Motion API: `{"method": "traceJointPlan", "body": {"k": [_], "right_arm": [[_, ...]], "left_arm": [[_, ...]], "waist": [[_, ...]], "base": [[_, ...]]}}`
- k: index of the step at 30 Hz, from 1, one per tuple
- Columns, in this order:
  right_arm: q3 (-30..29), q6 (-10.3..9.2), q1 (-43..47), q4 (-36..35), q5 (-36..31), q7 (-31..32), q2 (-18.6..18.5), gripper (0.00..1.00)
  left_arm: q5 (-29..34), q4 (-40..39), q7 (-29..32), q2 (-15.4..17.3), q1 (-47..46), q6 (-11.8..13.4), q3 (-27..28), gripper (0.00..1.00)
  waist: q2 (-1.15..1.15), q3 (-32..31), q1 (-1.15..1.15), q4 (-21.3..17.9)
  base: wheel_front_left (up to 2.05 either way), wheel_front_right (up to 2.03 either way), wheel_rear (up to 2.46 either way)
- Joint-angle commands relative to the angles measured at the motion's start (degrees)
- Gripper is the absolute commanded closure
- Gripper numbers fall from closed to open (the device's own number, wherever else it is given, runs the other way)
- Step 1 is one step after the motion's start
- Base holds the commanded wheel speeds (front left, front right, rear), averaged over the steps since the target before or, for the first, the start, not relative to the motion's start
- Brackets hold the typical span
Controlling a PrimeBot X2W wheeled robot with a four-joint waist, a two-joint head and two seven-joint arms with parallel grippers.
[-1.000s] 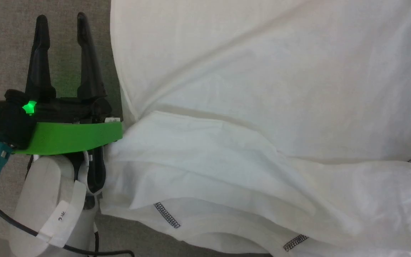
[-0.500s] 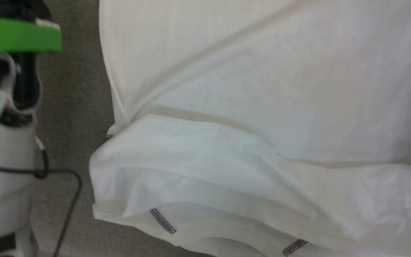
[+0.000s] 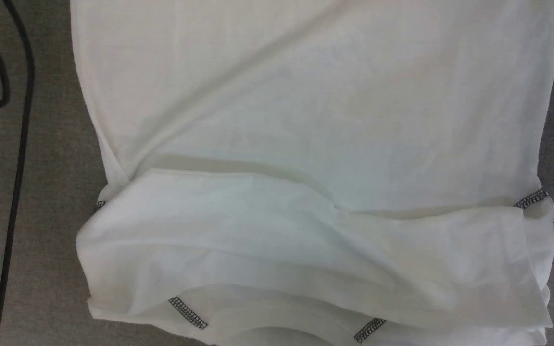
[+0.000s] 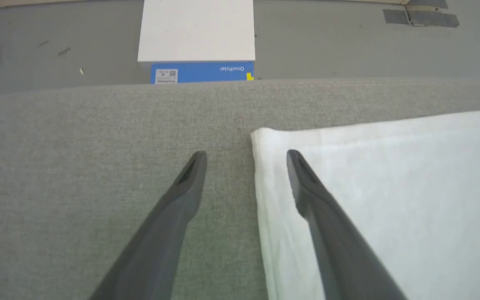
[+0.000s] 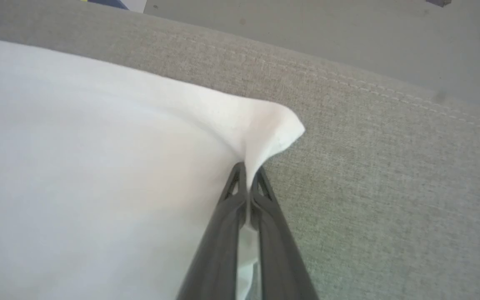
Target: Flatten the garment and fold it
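Corner of the garment (image 5: 98, 175) newly pinched by the right gripper (image 5: 248, 168)

Its fingers, spread a second ago, are now shut on that corner, which is peaked just beyond the tips. The left gripper (image 4: 246, 153) is held wide open and empty, with the opposite corner's edge lying between its fingers. Farther off, past the grey surface (image 4: 77, 146), a white box (image 4: 196, 29) is seen, obstructing nothing. A two-corner fold is judged near.
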Motion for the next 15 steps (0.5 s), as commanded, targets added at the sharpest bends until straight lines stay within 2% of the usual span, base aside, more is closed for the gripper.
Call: {"method": "traceJointPlan", "body": {"k": [1, 6, 7, 8, 9, 15], "right_arm": [[0.40, -0.09, 0.70, 0.55, 0.51, -0.24, -0.32, 1.00], [1.83, -0.09, 0.78, 0.48, 1.76, -0.68, -0.73, 1.00], [2.15, -0.09, 0.69, 0.42, 1.98, -0.80, -0.76, 1.00], [2.44, -0.09, 0.62, 0.38, 2.17, -0.95, -0.82, 1.00], [2.82, -0.09, 0.47, 0.34, 2.43, -1.00, -0.89, 1.00], [3.87, -0.09, -0.55, 0.33, 3.52, -2.55, -1.97, 1.00]], "left_arm": [[-0.29, 0.85, 3.11, -0.22, -1.20, 0.95, -0.80, 0.00], [-0.20, 2.74, 12.28, 0.35, -0.53, 3.96, -2.62, 0.00], [-0.24, 2.82, 13.38, 0.49, -0.19, 4.55, -2.69, 0.22], [-0.50, 2.72, 14.31, 0.54, 0.21, 4.86, -2.72, 0.71], [-1.15, 2.10, 14.34, 0.42, 0.55, 5.03, -2.23, 1.00], [-0.44, -1.04, 6.56, 1.94, 1.18, 4.82, 0.01, 1.00]], "waist": [[0.00, 0.35, -0.01, -0.53], [0.00, 0.91, -0.01, -1.12], [0.00, 1.08, -0.01, -1.26], [0.00, 1.20, -0.01, -1.35], [0.00, 1.43, -0.01, -1.46], [0.00, 2.04, -0.01, -1.64]], "base": [[0.00, 0.00, 0.00], [0.00, 0.00, 0.00], [0.00, 0.00, 0.00], [0.00, 0.00, 0.00], [0.00, 0.00, 0.00], [0.00, 0.00, 0.00]]}}
